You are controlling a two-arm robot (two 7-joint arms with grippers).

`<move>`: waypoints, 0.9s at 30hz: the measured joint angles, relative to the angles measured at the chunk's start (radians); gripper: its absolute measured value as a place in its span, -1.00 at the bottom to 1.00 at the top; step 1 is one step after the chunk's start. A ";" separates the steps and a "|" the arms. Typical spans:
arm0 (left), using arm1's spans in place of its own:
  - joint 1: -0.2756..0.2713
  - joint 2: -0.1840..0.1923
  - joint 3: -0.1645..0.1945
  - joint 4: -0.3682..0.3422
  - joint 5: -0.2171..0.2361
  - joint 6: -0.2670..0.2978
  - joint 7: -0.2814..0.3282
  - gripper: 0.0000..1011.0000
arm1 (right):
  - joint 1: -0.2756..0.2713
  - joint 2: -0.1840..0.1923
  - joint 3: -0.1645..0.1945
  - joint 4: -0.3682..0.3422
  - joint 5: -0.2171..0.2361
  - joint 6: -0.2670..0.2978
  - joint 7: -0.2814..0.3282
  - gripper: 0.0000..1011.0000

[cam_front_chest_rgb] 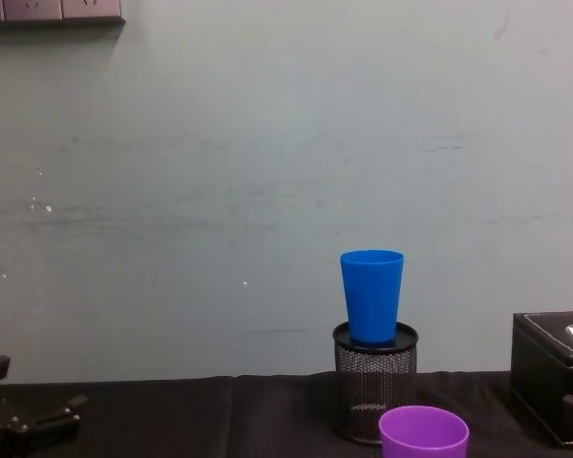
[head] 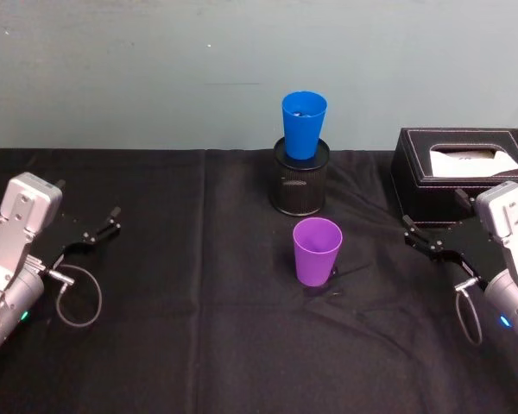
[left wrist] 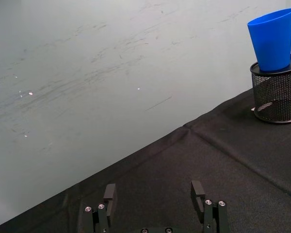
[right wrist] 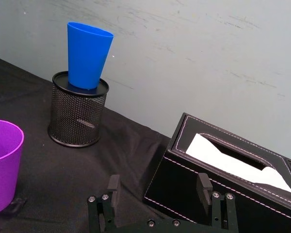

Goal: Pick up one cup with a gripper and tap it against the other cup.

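Head view: purple cup (head: 317, 250) stood upright at table (head: 198, 345) centre, within either arm's reach; blue cup (head: 304, 124) perched on mesh pen holder (head: 300, 188) near back edge. Left gripper (head: 104, 226), right gripper (head: 414, 235) at side edges, fingers wide apart, empty.

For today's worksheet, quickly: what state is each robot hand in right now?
Left hand: open, holding nothing.
Right hand: open, holding nothing.

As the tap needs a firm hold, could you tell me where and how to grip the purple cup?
Probably across its upper wall, coming level from the robot's right: the purple cup stands upright, widening toward the rim, and the open right tool sits on that side.
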 joint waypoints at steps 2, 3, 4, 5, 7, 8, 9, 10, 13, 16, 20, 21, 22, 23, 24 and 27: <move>0.000 0.000 0.000 0.000 0.000 0.000 0.000 0.98 | 0.000 0.000 0.000 0.000 0.000 0.000 0.000 0.98; 0.000 0.000 0.000 0.000 0.000 0.000 0.000 0.98 | 0.000 0.000 0.000 0.000 0.000 0.000 0.000 0.98; 0.000 0.000 0.000 0.000 0.000 0.000 0.000 0.98 | 0.000 0.000 0.000 0.000 0.000 0.000 0.000 0.98; 0.000 0.000 0.000 0.000 0.000 0.000 0.000 0.98 | 0.000 0.000 0.000 0.000 0.000 0.000 0.000 0.98; 0.000 0.000 0.000 0.000 0.000 0.000 0.000 0.98 | 0.000 0.000 0.000 0.000 0.000 0.000 0.000 0.98; 0.000 0.000 0.000 0.000 0.000 0.000 0.000 0.98 | 0.000 0.000 0.000 0.000 0.000 0.000 0.000 0.98; 0.000 0.000 0.000 0.000 0.000 0.000 0.000 0.98 | 0.000 0.000 0.000 0.000 0.000 0.000 0.000 0.98; 0.000 0.000 0.000 0.000 0.000 0.000 0.000 0.98 | 0.000 0.000 0.000 0.000 0.000 0.000 0.000 0.98; 0.000 0.000 0.000 0.000 0.000 0.000 0.000 0.98 | 0.000 0.000 0.000 0.000 0.000 0.000 0.000 0.98; 0.000 0.000 0.000 0.000 0.000 0.000 0.000 0.98 | 0.000 0.000 0.000 0.000 0.000 0.000 0.000 0.98; 0.000 0.000 0.000 0.000 0.000 0.000 0.000 0.98 | 0.000 0.000 0.000 0.000 0.000 0.000 0.000 0.98; 0.000 0.000 0.000 0.000 0.000 0.000 0.000 0.98 | 0.000 0.000 0.000 0.000 0.000 0.000 0.000 0.98; 0.000 0.000 0.000 0.000 0.000 0.000 0.000 0.98 | 0.000 0.000 0.000 0.000 0.000 0.000 0.000 0.98; 0.000 0.000 0.000 0.000 0.000 0.000 0.000 0.98 | 0.000 0.000 0.000 0.000 0.000 0.000 0.000 0.98; 0.000 0.000 0.000 0.000 0.000 0.000 0.000 0.98 | 0.000 0.000 0.000 0.000 0.000 0.000 0.000 0.98; 0.000 0.000 0.000 0.000 0.000 0.000 0.000 0.98 | 0.000 0.000 0.000 0.000 0.000 0.000 0.000 0.98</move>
